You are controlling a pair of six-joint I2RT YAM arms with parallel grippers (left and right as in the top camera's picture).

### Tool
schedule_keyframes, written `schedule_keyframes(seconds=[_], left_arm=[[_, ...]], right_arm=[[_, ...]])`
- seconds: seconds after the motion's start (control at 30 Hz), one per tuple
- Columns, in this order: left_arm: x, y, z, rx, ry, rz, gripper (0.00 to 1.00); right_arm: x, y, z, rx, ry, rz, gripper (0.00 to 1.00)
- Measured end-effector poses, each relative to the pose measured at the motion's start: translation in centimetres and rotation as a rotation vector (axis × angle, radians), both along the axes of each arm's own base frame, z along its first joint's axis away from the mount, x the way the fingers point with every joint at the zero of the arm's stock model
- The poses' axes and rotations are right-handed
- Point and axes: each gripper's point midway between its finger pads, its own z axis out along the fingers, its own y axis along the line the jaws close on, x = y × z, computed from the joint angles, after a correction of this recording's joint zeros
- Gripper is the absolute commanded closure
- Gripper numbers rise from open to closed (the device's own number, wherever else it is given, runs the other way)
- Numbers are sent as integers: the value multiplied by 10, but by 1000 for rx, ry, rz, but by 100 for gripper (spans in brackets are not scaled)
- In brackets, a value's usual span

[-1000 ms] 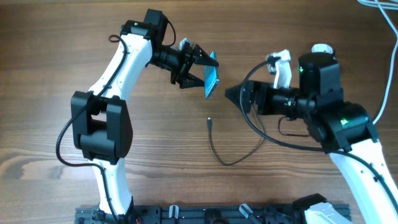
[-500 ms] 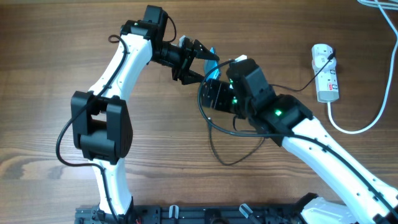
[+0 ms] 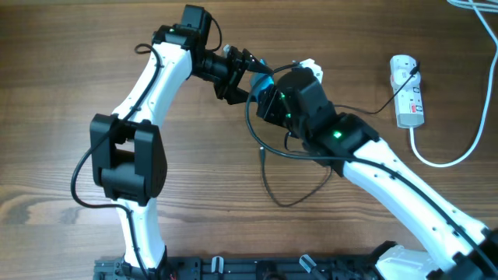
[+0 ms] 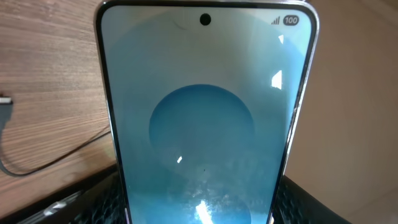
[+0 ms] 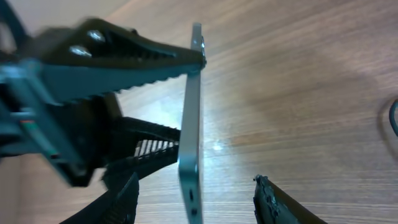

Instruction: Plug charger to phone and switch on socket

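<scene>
My left gripper (image 3: 247, 71) is shut on the phone (image 3: 264, 78) and holds it on edge above the table. The phone's turquoise screen (image 4: 202, 118) fills the left wrist view, with a black jaw at each lower side. In the right wrist view the phone (image 5: 189, 130) shows edge-on. My right gripper (image 5: 196, 205) is open and empty, one finger on each side of the phone's near end, not touching it. In the overhead view the right gripper (image 3: 267, 99) sits just below the phone. The charger (image 3: 274, 189) lies loose on the table, its connector (image 3: 263, 153) below the grippers. The socket (image 3: 408, 92) lies far right.
A thick white cord (image 3: 455, 152) loops from the socket toward the table's right edge. A thin black cable (image 3: 373, 109) runs from the socket toward my right arm. The charger cable also shows at the left of the left wrist view (image 4: 56, 158).
My right arm swung left from beside the socket to the phone, and its open jaws now straddle the phone's end. The left gripper kept hold of the phone and moved little.
</scene>
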Motion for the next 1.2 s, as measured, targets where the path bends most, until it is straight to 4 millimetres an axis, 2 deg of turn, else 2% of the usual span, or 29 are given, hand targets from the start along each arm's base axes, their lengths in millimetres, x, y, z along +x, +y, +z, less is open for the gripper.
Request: schedule_keyframes(seconds=[0.07, 0.2, 0.3, 0.73, 0.83, 1.2], left_arm=[[-2, -4, 0, 2, 1, -7, 38], [-6, -11, 0, 2, 6, -21, 38], [-6, -11, 0, 2, 8, -19, 38], [-12, -14, 6, -36, 46, -26, 39], [-12, -15, 7, -43, 48, -28, 38], [-13, -15, 8, -47, 49, -29, 38]], right_arm=[[2, -1, -6, -16, 9, -5, 40], [5, -6, -7, -49, -11, -22, 41], [7, -8, -6, -73, -28, -15, 50], [11, -14, -4, -106, -52, -32, 52], [11, -14, -4, -107, -52, -31, 61], [11, -14, -4, -108, -54, -30, 64]])
